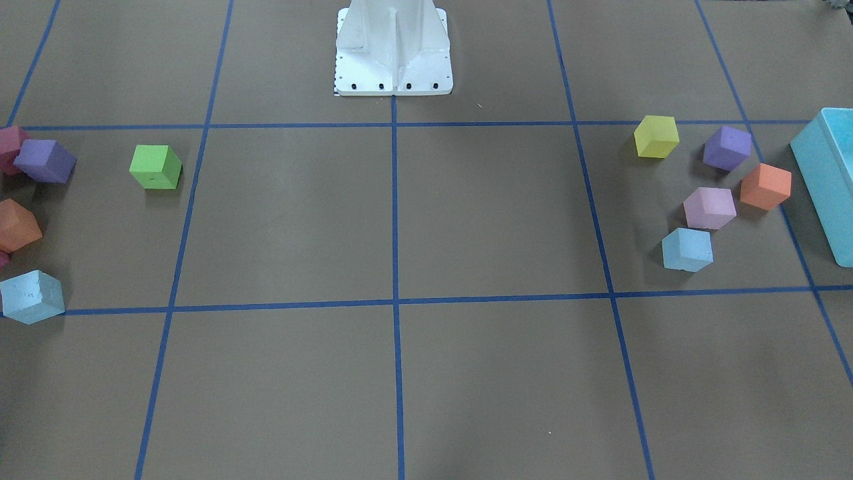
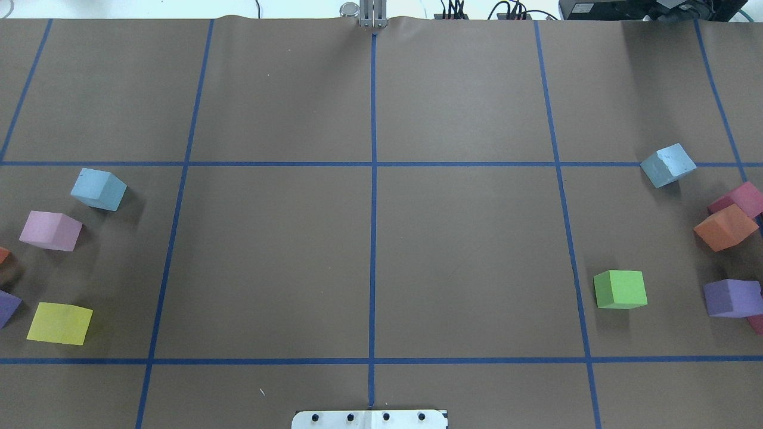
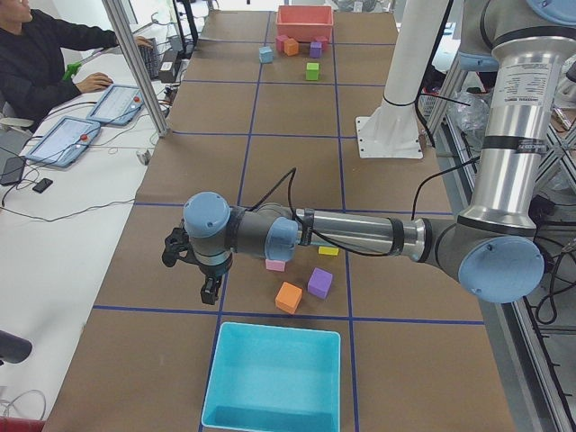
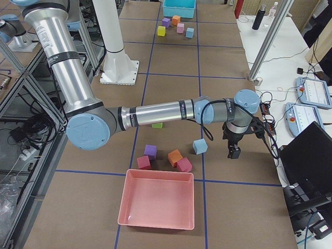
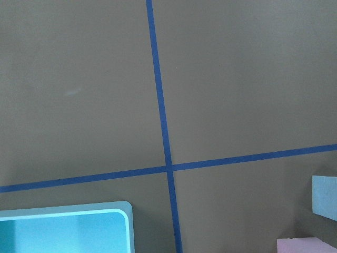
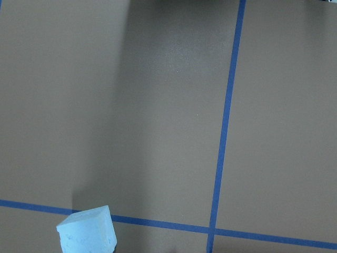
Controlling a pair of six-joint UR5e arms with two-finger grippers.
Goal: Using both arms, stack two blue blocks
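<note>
Turquoise bin (image 3: 272, 378) is seen in the foreground at the left end of the table (image 2: 465, 238), where the left claw (image 3: 209, 290) is held above the brown surface near a pink block (image 2: 50, 230). One blue block (image 2: 98, 189) lies just beside that pink block. The other blue block (image 2: 667, 165) sits well apart at the right end, touching a blue tape line (image 2: 596, 164), near the right claw (image 4: 233, 152). Whether either claw is released or clenched cannot be told.

We find open table (image 2: 369, 262) inward of both blue blocks (image 2: 98, 189) (image 2: 667, 165); pink cube (image 2: 50, 230) and orange cube (image 2: 724, 227) crowd their outer sides
</note>
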